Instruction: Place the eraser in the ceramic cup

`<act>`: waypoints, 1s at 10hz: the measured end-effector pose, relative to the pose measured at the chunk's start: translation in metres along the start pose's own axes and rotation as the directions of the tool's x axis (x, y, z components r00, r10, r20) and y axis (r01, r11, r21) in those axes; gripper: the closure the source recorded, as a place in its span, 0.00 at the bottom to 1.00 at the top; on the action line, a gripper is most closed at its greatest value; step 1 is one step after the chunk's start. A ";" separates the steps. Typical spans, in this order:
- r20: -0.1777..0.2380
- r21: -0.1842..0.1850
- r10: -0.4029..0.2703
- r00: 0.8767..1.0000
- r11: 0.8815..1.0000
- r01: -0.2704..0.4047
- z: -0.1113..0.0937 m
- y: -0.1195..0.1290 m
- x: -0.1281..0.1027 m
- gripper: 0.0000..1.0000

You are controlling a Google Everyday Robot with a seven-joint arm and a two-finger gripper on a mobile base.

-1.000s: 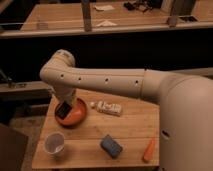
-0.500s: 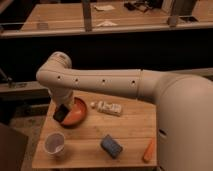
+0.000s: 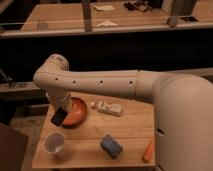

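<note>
Black eraser (image 3: 59, 117) (gripper (image 3: 58, 113) clamps it) hangs above ceramic cup (image 3: 54, 143).

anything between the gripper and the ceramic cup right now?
Only bare wooden table in the camera view. The gripper, with the black eraser at its tip, hangs over the orange plate's left edge; the ceramic cup stands just below.

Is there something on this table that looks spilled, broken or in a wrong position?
Nothing stands out. The ceramic cup stands upright, nothing is spilled. The tool hangs over the orange plate's left edge with the black eraser at its tip.
</note>
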 end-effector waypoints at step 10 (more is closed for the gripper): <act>0.041 -0.001 -0.054 0.998 0.999 0.054 0.008 -0.002 -0.030 0.99</act>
